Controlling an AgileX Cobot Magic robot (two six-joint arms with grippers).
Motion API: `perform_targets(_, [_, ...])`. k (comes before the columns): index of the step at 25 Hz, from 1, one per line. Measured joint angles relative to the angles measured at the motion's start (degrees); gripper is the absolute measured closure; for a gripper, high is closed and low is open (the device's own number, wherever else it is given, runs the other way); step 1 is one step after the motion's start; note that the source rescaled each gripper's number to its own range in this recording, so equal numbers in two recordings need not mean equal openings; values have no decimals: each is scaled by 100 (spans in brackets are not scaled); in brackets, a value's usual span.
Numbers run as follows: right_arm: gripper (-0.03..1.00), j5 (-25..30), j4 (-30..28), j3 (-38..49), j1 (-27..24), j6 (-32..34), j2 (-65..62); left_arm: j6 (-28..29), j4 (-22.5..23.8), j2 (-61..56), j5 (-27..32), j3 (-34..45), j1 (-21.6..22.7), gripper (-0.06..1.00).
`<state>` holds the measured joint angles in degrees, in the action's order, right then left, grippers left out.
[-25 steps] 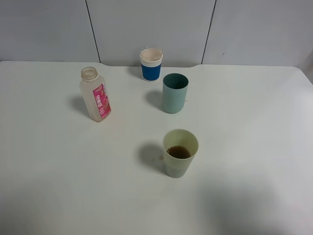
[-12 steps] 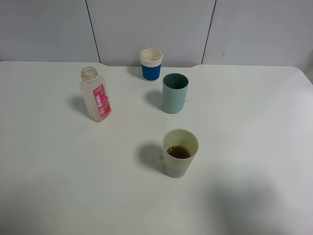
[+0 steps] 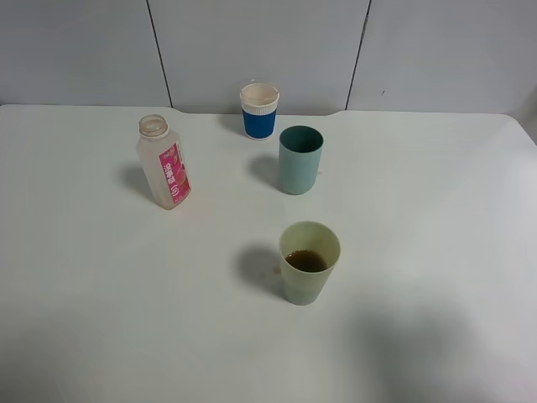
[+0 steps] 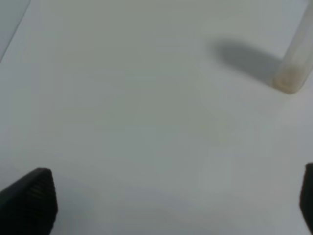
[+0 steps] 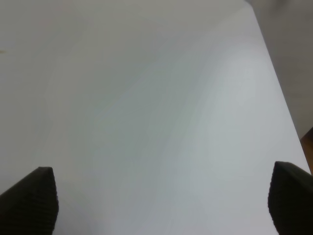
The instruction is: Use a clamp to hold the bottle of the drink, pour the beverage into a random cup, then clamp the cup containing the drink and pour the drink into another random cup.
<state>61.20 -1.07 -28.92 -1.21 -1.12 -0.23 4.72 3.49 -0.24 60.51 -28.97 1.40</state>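
Observation:
The bottle of the drink (image 3: 164,164) stands upright and uncapped at the left of the white table, looking empty. The pale yellow-green cup (image 3: 309,262) stands near the middle front with dark drink in its bottom. A teal cup (image 3: 300,159) stands behind it. Neither arm shows in the exterior high view. In the left wrist view my left gripper (image 4: 168,205) is open over bare table, with the bottle's base (image 4: 292,73) some way ahead of it. My right gripper (image 5: 159,200) is open over bare table with nothing between its fingers.
A white cup with a blue band (image 3: 259,110) stands at the back by the wall. The table's edge (image 5: 276,73) runs close by the right gripper. Grey wall panels close the far side.

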Motion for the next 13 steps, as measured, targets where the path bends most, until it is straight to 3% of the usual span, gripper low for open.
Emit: perform_targets(13, [44, -17, 0, 0, 0, 2, 0, 0, 0, 0, 0, 0, 0, -6])
